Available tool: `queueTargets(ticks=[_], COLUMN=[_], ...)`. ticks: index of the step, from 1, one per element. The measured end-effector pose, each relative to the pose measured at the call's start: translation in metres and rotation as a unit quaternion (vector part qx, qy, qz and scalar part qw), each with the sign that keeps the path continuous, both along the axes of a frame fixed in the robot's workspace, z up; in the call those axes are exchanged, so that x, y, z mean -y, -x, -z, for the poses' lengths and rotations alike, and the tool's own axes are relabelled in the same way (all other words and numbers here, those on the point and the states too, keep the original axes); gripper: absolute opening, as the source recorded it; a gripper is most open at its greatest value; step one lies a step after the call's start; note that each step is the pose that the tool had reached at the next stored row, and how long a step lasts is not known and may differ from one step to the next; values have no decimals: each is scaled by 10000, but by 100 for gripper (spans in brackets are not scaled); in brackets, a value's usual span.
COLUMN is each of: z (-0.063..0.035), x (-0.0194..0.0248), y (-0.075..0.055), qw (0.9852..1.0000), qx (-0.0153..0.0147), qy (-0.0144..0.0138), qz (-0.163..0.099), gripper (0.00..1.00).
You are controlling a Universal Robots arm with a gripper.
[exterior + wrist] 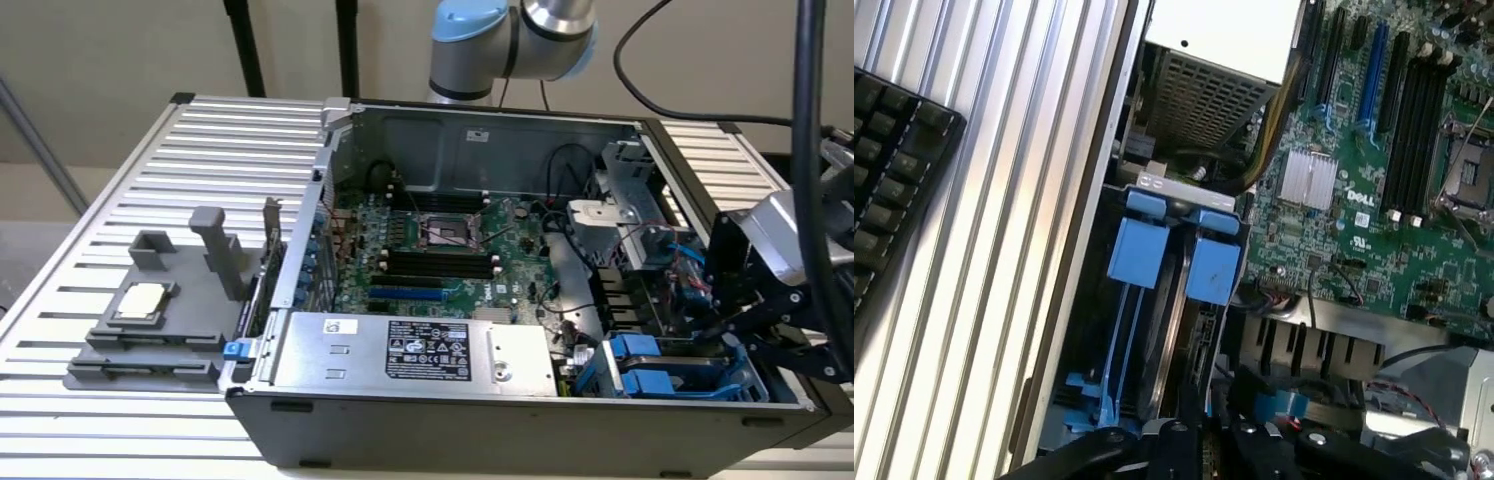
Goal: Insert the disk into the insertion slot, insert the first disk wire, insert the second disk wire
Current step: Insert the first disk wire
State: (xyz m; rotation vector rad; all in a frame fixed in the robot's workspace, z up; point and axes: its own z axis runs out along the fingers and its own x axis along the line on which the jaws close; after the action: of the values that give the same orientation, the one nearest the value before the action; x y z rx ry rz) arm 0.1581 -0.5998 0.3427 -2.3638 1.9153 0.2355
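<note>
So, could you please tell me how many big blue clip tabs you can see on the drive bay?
2, side by side: one tab nearer the ribbed table, the other nearer the motherboard. More may be hidden deeper in.

You are working at a robotics lab bench, not in a home or an office. A desktop computer case lies on its side with its panel off, so the motherboard and the power supply sit bare in front of you. The case rests on a ribbed aluminium table, the kind used for test rigs, and 1 grey plastic fixture stands beside it on the exterior view's left. A robot arm with blue joint caps rises behind the case. Black poles and thick black cables stand against a plain beige wall. A black keyboard lies on the table.
</note>
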Motion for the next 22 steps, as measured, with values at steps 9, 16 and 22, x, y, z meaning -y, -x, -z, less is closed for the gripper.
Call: queueTargets(ticks=[9,16,22], z=[0,15,31], x=[0,-1,0], y=[120,120,121], qw=[9995,9972,9958], qx=[0,3,3], qy=[12,71,140], qz=[328,746,903], gripper=[16,16,16])
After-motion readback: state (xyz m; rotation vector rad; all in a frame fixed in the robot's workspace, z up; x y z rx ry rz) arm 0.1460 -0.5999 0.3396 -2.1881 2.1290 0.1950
